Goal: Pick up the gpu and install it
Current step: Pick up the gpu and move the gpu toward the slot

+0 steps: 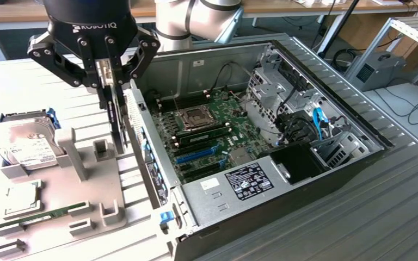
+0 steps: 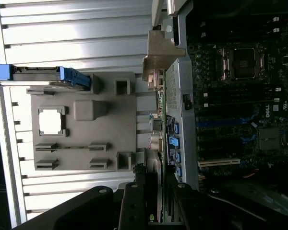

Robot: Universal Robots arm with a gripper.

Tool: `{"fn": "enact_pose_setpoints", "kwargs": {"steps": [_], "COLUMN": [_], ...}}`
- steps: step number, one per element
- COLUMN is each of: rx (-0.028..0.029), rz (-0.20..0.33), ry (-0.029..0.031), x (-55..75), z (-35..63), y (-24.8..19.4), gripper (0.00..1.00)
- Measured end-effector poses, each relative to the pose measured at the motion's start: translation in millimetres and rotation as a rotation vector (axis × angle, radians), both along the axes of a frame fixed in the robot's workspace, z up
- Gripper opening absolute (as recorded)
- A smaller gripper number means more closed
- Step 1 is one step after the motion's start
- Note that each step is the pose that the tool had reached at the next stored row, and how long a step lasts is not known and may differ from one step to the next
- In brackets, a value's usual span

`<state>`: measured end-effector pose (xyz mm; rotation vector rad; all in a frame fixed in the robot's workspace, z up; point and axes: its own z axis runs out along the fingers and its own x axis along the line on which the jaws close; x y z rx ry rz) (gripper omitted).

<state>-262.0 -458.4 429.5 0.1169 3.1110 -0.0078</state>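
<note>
Exterior view high, oblique; wrist view down past the hand (image 2: 158,191); shared: computer case (image 1: 194,70), holder (image 1: 111,209).

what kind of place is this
Likely a robotics lab or test bench for PC assembly: a robot claw gripping the gpu beside an open computer case, and a grey parts fixture with a hard drive.

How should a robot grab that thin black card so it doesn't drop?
Pinch the gpu across its two flat faces near the top edge, coming straight down from above. It hangs upright and is thin, so the gripper, shut on it there now, spans it easily and likely leaves the bottom edge free.
</note>
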Motion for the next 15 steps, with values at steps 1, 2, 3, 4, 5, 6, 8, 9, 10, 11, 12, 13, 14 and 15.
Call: {"fn": "enact_pose_setpoints", "kwargs": {"steps": [1,2,3,4,5,6,8,9,10,11,12,13,14,15], "rx": [-0.0002,-0.0002,-0.0003,-0.0005,-0.0006,-0.0007,-0.0008,-0.001,-0.0011,-0.0012,-0.0012,-0.0012,-0.0012,-0.0012], "rz": [0.0,0.0,0.0,0.0,0.0,0.0,0.0,0.0,0.0,0.0,0.0,0.0,0.0,0.0], "ry": [0.0001,0.0001,0.0,0.0001,0.0001,0.0,0.0,0.0001,0.0001,0.0,0.0001,0.0,0.0,0.0], "x": [0.6,1.0,1.5,2.0,2.5,2.9,3.8,4.2,4.7,5.3,5.9,6.4,7.0,7.5], "z": [0.0,0.0,-0.1,-0.1,0.0,-0.1,-0.2,-0.1,-0.2,-0.2,-0.2,-0.2,-0.2,-0.3], "y": [0.0,0.0,0.0,0.0,0.0,0.0,0.0,0.0,0.0,0.0,0.0,0.0,0.0,0.0], "gripper": [0.26,0.26,0.26,0.26,0.26,0.26,0.26,0.26,0.26,0.26,0.26,0.26,0.26,0.26]}}
